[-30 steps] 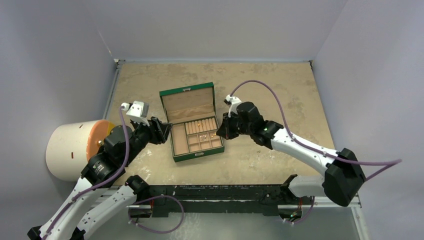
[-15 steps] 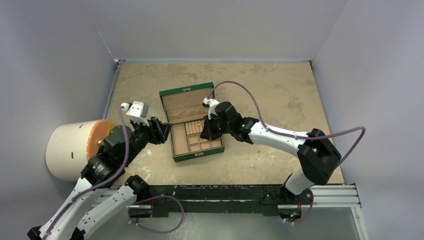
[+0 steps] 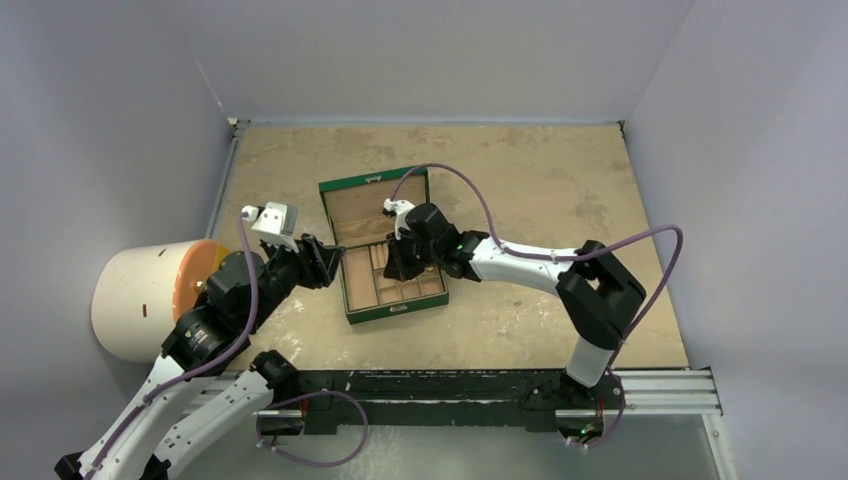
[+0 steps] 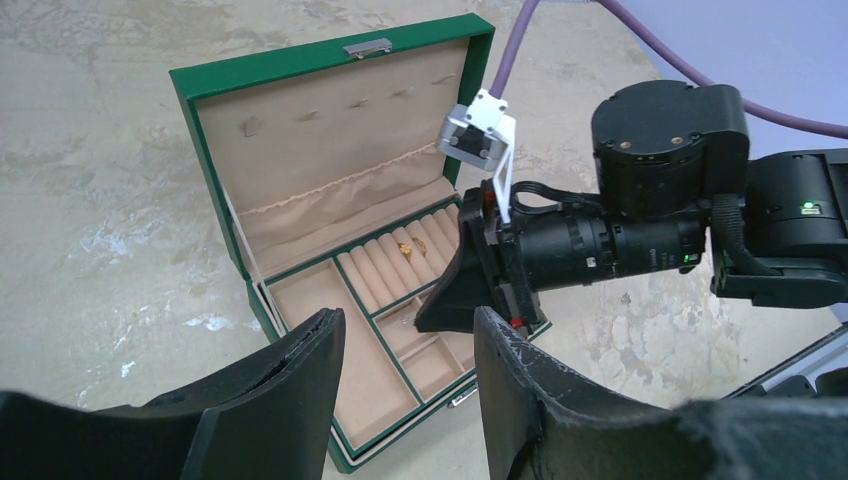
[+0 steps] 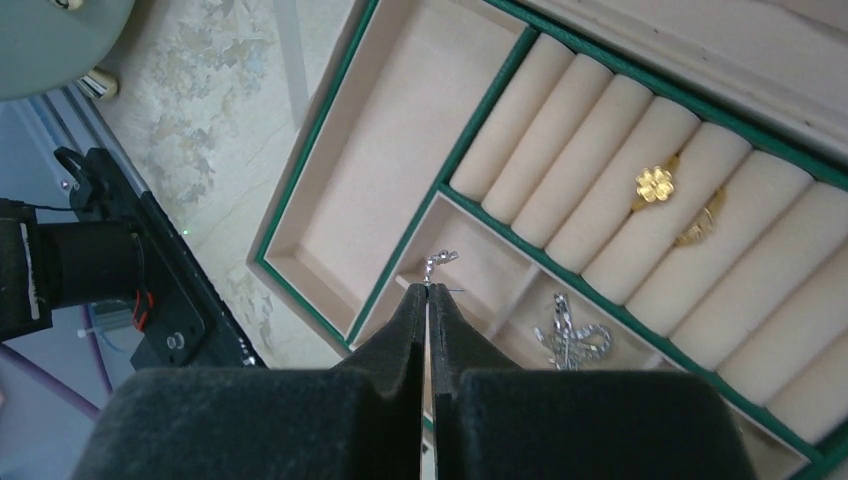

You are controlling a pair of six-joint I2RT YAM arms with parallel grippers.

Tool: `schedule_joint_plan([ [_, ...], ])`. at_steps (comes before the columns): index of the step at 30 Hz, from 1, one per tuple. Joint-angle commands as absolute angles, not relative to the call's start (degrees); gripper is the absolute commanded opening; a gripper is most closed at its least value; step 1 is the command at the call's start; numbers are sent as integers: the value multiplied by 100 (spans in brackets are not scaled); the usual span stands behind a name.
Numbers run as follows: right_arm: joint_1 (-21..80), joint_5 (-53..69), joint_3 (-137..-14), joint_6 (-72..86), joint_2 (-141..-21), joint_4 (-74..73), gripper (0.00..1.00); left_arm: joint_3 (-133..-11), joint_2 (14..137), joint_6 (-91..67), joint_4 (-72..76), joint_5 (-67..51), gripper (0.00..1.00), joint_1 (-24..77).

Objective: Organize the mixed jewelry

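My right gripper (image 5: 427,288) is shut on a tiny silver earring (image 5: 438,262) that sticks out past its tips. It hangs over a small square compartment of the open green jewelry box (image 3: 395,311). A silvery bow piece (image 5: 572,337) lies in the neighbouring compartment. A gold clover ring (image 5: 653,184) and a second gold ring (image 5: 699,229) sit in the ring rolls. My left gripper (image 4: 408,335) is open and empty, hovering just left of the box. In the top view the right gripper (image 3: 392,270) is over the box's middle.
The box lid (image 3: 372,208) stands open toward the back. A large cream cylinder with an orange face (image 3: 150,295) sits at the left beside my left arm. The black rail (image 3: 430,385) runs along the near table edge.
My right arm has swung left from the box's right side to over its small compartments, still shut on the earring. The left arm has not moved.
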State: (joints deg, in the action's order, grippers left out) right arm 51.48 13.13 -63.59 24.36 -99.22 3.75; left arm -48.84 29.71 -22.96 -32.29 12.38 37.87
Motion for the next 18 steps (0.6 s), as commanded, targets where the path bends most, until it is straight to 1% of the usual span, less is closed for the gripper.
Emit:
schedule_joint_plan([
  [1,5265,1365,-6795,2323,-10121,528,0,-4884,2921,-2226,-3067,1235,50,3735],
  [9,5447,1122,-7066,2300,-10470,384,0,-4882,2911,-2224,-3067,1239,50,3727],
  [18,5467,582,-6873,2393,-10334,371,0,-4887,2904,-2224,-3067,1240,50,3725],
])
